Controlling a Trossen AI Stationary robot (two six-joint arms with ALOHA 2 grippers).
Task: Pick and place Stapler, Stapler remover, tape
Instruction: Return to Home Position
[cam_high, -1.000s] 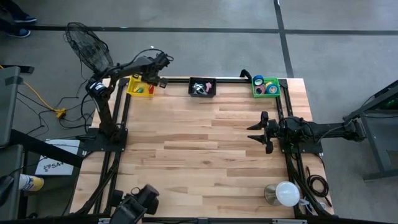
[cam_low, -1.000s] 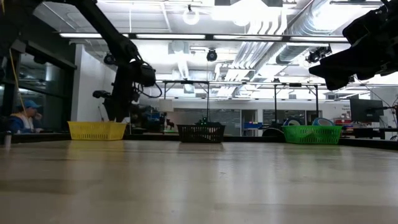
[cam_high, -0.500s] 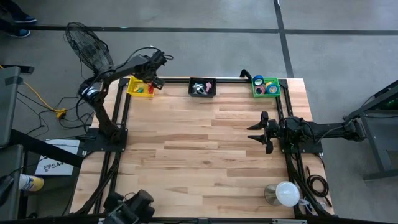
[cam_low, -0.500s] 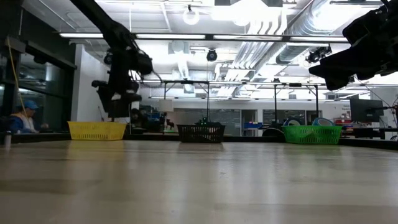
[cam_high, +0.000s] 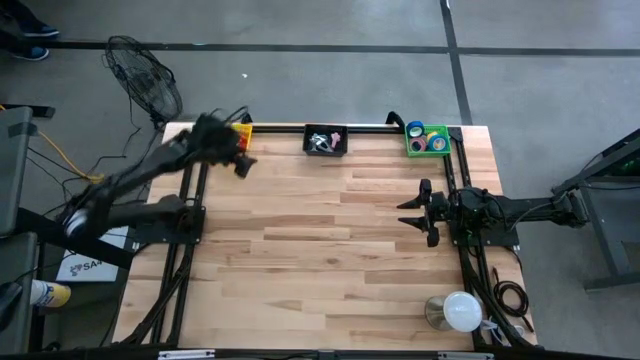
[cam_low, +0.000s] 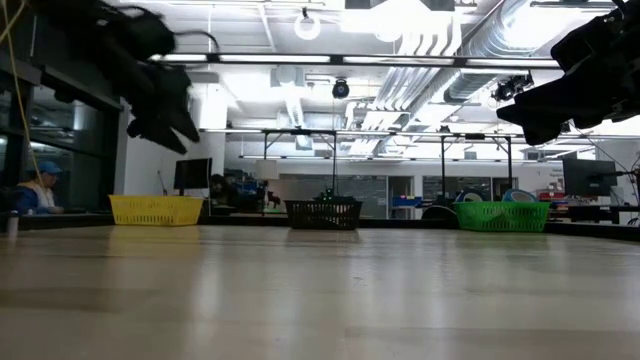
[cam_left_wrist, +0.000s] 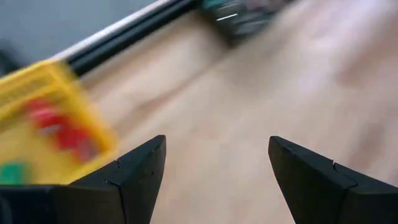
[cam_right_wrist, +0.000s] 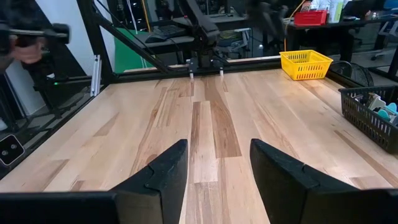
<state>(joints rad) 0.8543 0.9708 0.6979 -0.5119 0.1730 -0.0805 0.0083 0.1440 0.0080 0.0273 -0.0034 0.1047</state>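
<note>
My left gripper (cam_high: 240, 162) hovers open and blurred over the wood just near of the yellow basket (cam_high: 241, 127). Its wrist view shows wide-apart fingers (cam_left_wrist: 217, 146) with nothing between them. Beside them the yellow basket (cam_left_wrist: 50, 118) holds red and green pieces. The black basket (cam_high: 325, 140) at the far edge holds small silvery and pink things. Which of these is the stapler or the stapler remover I cannot tell. Tape rolls (cam_high: 430, 140) lie in the green basket (cam_high: 410, 148) at the far right. My right gripper (cam_high: 412, 212) waits open above the table's right side.
The three baskets stand in a row along the far edge (cam_low: 155, 209) (cam_low: 323, 213) (cam_low: 503, 215). A white round lamp (cam_high: 460, 310) sits at the near right corner. Black frame rails run along the table's left and right sides. A person (cam_low: 40, 190) sits beyond the table.
My left gripper has opened above the yellow basket, risen out of it and swung fast toward the table's near edge; it now hangs over bare wood. My right arm has kept still.
</note>
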